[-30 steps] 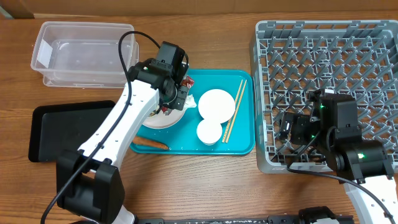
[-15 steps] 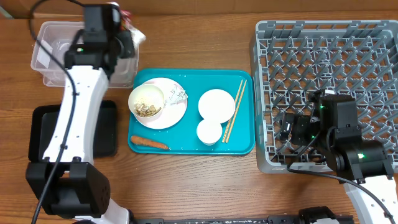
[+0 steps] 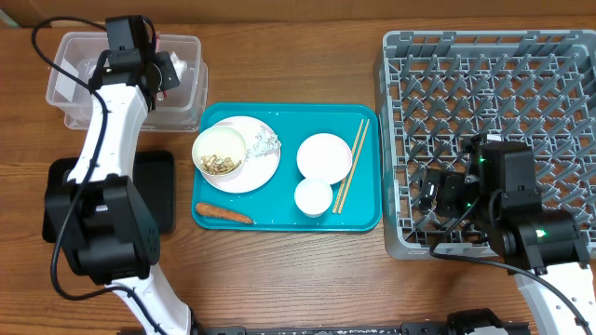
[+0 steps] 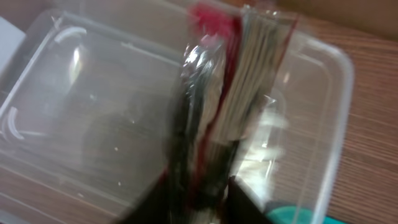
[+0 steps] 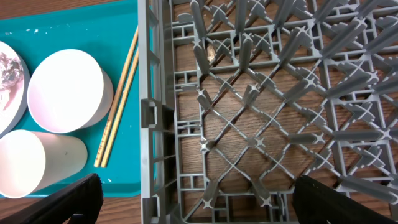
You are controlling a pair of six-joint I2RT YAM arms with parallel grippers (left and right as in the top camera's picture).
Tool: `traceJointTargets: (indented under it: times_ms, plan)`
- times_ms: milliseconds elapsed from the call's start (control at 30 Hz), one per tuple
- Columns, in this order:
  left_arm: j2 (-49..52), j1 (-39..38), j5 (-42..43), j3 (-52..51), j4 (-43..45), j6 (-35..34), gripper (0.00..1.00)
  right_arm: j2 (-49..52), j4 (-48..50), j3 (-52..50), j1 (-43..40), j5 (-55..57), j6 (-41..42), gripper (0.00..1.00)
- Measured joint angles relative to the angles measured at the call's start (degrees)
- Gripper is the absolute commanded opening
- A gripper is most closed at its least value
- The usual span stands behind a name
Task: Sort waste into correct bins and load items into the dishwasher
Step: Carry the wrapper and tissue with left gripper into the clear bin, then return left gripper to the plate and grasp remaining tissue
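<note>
My left gripper hangs over the clear tub at the back left. In the blurred left wrist view, the red snack wrapper stands between its fingers above the tub's inside. On the teal tray, a bowl of beige food scraps sits on the wide plate beside crumpled foil. The carrot piece, white bowl, cup and chopsticks also lie there. My right gripper stands wide open over the near left corner of the grey dish rack, holding nothing.
The black tray lies at the left front, partly under my left arm. The teal tray sits between the bins and the rack. Bare wooden table runs along the front edge.
My left arm has swung from the teal tray up and left to the clear tub, carrying the red wrapper. The right arm has not moved.
</note>
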Motion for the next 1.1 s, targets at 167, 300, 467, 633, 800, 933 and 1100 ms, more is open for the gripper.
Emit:
traceJointTargets:
  times_ms: [167, 300, 467, 633, 800, 933, 1100]
  plan:
    - [0.2, 0.0, -0.1, 0.7, -0.4, -0.6, 0.64, 0.0, 0.0, 0.0, 0.0, 0.0, 0.0, 1.00]
    - [-1.6, 0.0, 1.6, 2.9, -4.2, -0.6, 0.63, 0.0, -0.1, 0.0, 0.0, 0.0, 0.0, 1.00]
    - [-7.8, -2.4, 9.0, 5.2, -10.3, -0.6, 0.64, 0.0, -0.2, 0.0, 0.0, 0.0, 0.0, 1.00]
    - [-10.6, -11.0, 15.5, 5.7, -20.4, -0.5, 0.64, 0.0, -0.4, 0.0, 0.0, 0.0, 0.0, 1.00]
    - [-8.5, -18.7, 15.2, 3.3, -25.2, -0.5, 0.65, 0.0, -0.7, 0.0, 0.0, 0.0, 0.0, 1.00]
    - [-6.3, -22.5, 12.1, 1.4, -26.0, -0.1, 0.64, 0.0, -0.7, 0.0, 0.0, 0.0, 0.0, 1.00]
    - [-2.8, -25.1, 10.3, 0.5, -26.3, 1.7, 0.64, 0.0, -0.7, 0.0, 0.0, 0.0, 0.0, 1.00]
